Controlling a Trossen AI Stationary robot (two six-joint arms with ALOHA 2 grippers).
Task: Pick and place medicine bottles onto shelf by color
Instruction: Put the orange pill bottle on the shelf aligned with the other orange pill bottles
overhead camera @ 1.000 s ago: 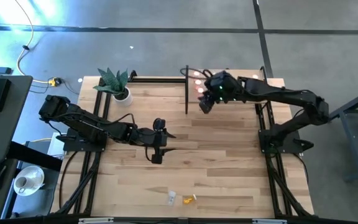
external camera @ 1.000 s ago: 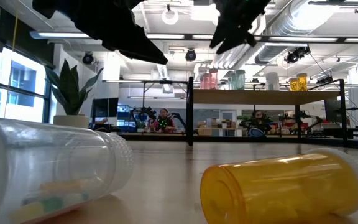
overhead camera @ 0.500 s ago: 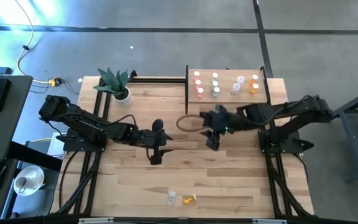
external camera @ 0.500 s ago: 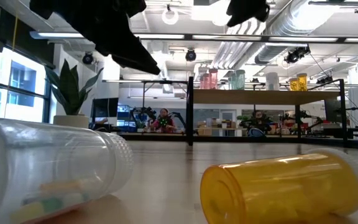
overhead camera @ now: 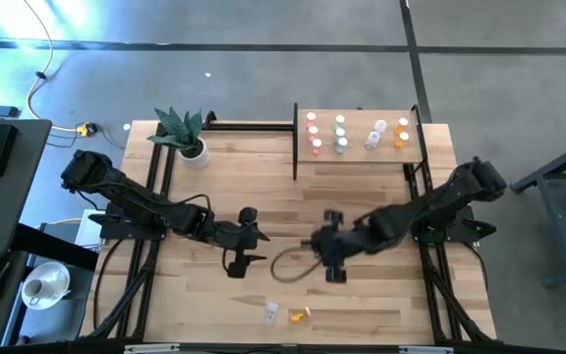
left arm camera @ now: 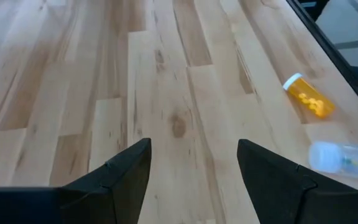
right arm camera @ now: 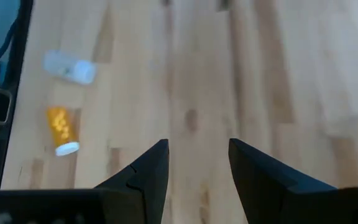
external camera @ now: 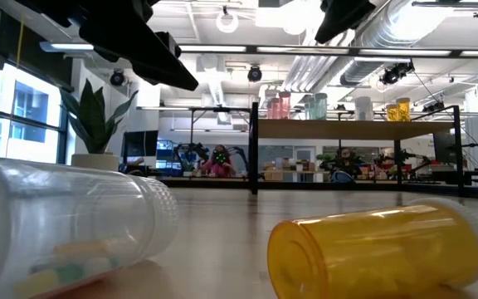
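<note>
Two medicine bottles lie on their sides near the table's front edge: a clear one and an orange one. They show close up in the low view, the clear bottle and the orange bottle. The shelf stands at the far right with several bottles upright on it, sorted pink, green, clear and orange. My left gripper is open and empty over mid-table, and its wrist view shows both bottles ahead. My right gripper is open and empty, right of it.
A potted plant stands at the far left corner. A loose cable loop hangs between the two grippers. Bare wood lies between the grippers and the two bottles. The black frame of the shelf stands upright on its left side.
My right gripper has come away from the shelf toward the table's near edge, to mid-table. It stays open and empty. My left gripper has shifted a little toward the near-left. The two lying bottles have not moved.
</note>
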